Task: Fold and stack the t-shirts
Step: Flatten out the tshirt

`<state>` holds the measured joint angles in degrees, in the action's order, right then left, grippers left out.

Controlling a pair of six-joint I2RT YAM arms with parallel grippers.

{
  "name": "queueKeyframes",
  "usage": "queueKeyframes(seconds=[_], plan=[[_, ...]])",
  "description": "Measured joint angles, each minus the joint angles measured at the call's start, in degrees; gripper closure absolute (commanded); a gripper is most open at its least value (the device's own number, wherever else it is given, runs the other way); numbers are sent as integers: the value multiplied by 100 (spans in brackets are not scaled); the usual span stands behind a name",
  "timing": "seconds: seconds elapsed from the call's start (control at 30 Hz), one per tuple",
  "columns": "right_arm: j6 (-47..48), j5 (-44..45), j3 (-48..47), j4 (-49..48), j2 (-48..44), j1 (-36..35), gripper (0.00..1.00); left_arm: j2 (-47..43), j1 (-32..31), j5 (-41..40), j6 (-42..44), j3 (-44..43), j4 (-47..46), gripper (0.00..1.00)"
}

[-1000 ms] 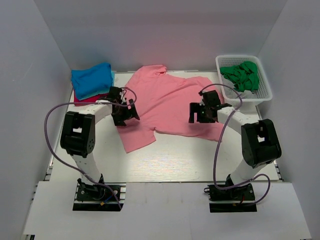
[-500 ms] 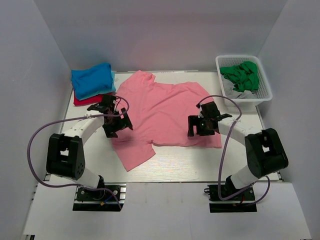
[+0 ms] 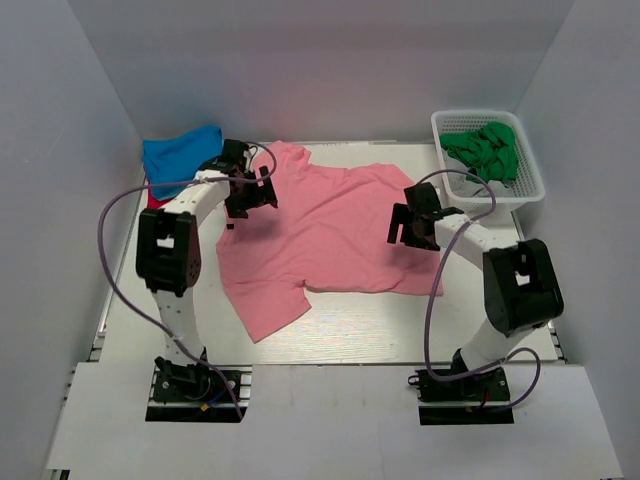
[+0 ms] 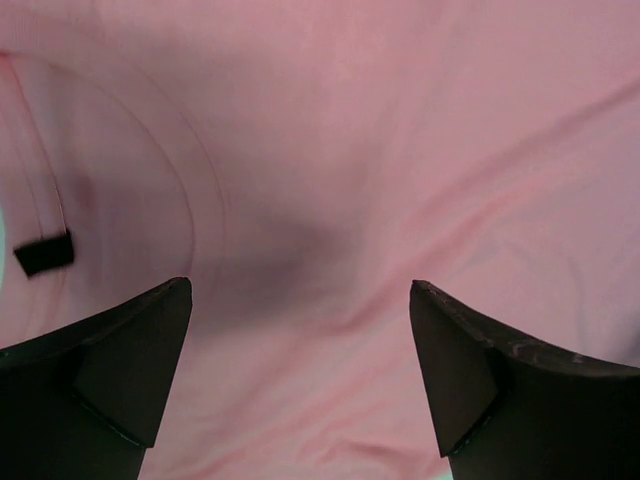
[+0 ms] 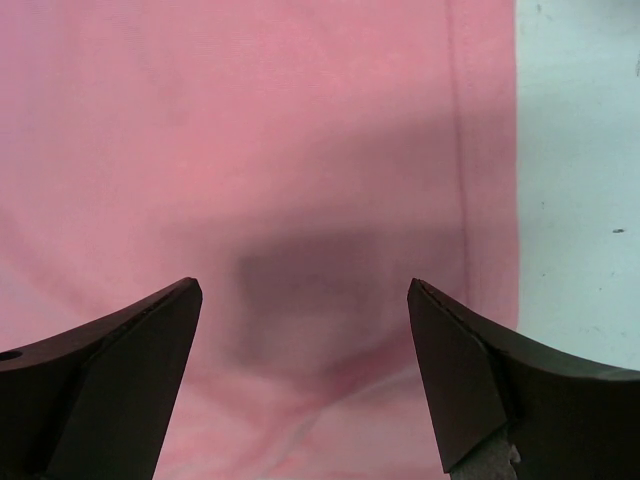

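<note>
A salmon-pink t-shirt (image 3: 320, 225) lies spread flat across the middle of the table. Its dark neck label (image 4: 44, 253) shows in the left wrist view. My left gripper (image 3: 248, 195) is open and empty above the shirt's left upper part, near the collar; it also shows in the left wrist view (image 4: 300, 300). My right gripper (image 3: 413, 225) is open and empty above the shirt's right side near its edge, as the right wrist view (image 5: 300, 295) shows. A folded bright blue t-shirt (image 3: 178, 158) lies on a red one (image 3: 153, 202) at the back left.
A white basket (image 3: 530, 185) at the back right holds crumpled green cloth (image 3: 485, 150) and a grey piece. Grey walls close in the table on three sides. Purple cables loop beside both arms.
My left gripper has moved back, from the shirt's left edge up toward the collar. My right gripper has moved slightly to the right. The shirt was dragged nearer and to the left and lies flatter.
</note>
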<state>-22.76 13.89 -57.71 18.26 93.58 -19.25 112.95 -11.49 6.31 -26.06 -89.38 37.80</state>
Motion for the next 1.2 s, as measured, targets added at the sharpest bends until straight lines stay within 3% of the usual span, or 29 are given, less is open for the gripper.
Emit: queueKeyframes(seconds=[0.2,0.53,0.77,0.93,1.2], plan=[[-238,98,-221,9,713,284,10,1172,57,-192,361,-789,299,0],[76,-229,-1069,-361,1438,787,10,1237,76,-236,529,-955,380,0],[448,-984,-940,-595,1228,826,10,1150,79,-223,505,-833,249,0],[516,-1397,-887,-616,538,743,10,549,33,-177,365,-461,181,0],[48,-1547,-68,-793,-896,752,10,-1794,-103,15,-216,1281,796,0]])
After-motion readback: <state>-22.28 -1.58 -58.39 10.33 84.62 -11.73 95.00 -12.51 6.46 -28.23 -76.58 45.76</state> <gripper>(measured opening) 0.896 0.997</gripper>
